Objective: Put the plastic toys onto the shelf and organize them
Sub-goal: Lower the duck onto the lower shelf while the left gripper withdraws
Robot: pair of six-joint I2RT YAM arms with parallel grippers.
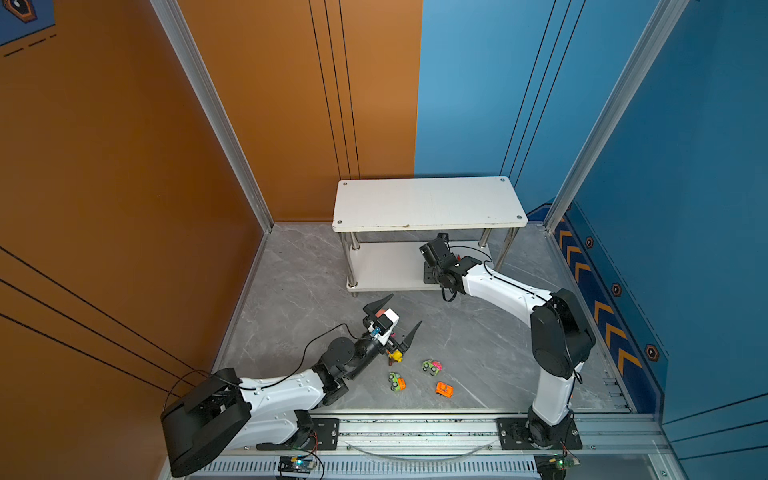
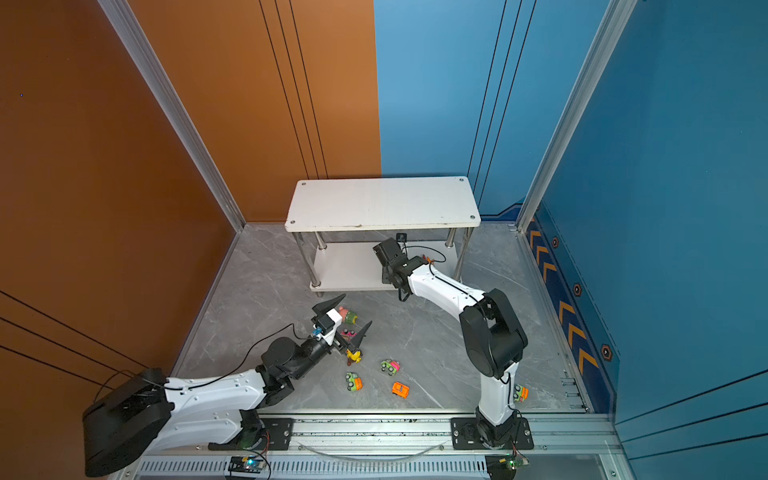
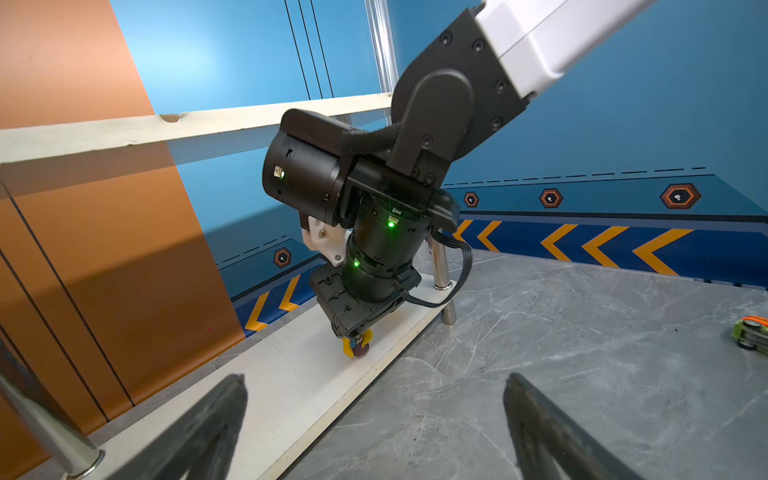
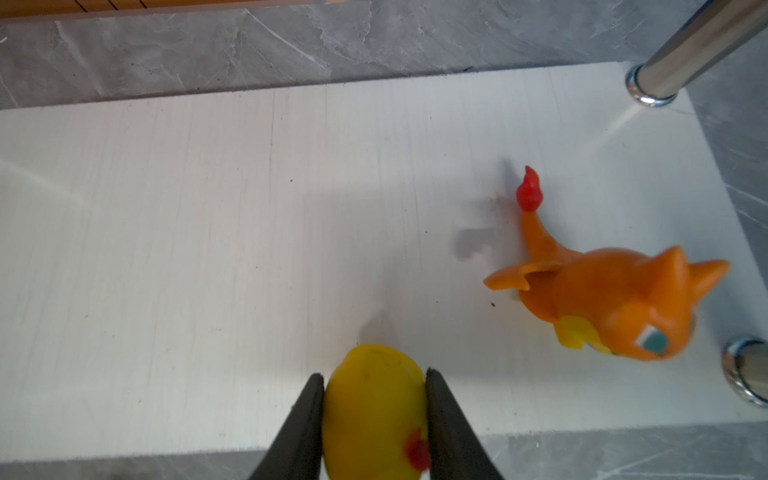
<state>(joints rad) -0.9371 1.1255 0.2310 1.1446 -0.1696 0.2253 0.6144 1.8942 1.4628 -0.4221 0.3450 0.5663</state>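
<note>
right claw (image 4: 374,374) pinching yellow toy (image 4: 374,411) | left claw (image 3: 376,378) wide, empty | risk: released at shelf (image 4: 208,249) edge, toy could tumble off

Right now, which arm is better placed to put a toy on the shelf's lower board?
Right. The right claw holds a yellow toy over the lower board, beside the orange figurine. The left claw hangs open and empty, away from the shelf.
</note>
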